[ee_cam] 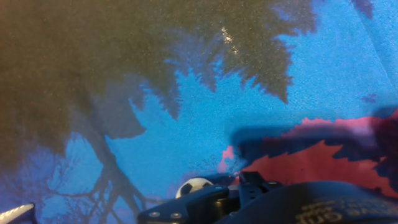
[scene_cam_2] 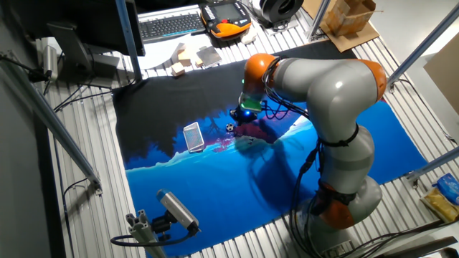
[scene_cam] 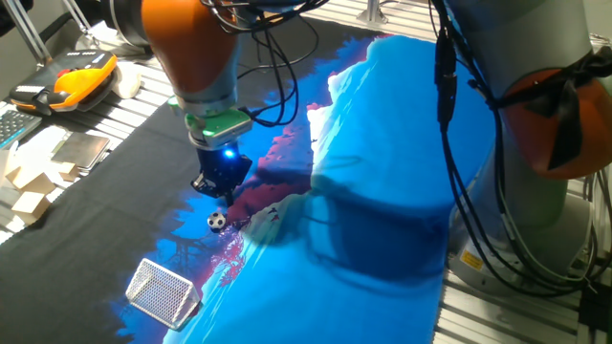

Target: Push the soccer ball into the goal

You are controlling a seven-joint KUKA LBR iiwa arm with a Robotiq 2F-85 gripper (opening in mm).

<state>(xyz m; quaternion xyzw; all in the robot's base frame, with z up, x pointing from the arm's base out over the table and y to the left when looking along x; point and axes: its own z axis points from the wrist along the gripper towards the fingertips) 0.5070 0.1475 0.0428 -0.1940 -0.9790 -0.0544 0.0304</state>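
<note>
The soccer ball [scene_cam: 218, 222] is a tiny white ball with black patches, lying on the printed cloth. It also shows in the other fixed view [scene_cam_2: 229, 127] and in the hand view [ee_cam: 194, 186], half hidden behind the fingers. The goal [scene_cam: 163, 291] is a small white mesh box lying a short way beyond the ball, down and to the left; it shows in the other fixed view [scene_cam_2: 193, 136], and only its corner [ee_cam: 15, 213] shows in the hand view. My gripper [scene_cam: 216, 188] hangs low just behind the ball, on the side away from the goal, fingers together and holding nothing.
A blue, black and pink printed cloth [scene_cam: 382, 191] covers the table. Wooden blocks [scene_cam: 24, 186], a keyboard [scene_cam_2: 172, 25] and an orange pendant [scene_cam: 81, 81] lie at the table's far edge. The robot's base [scene_cam_2: 344, 201] and cables [scene_cam: 459, 143] stand beside the cloth.
</note>
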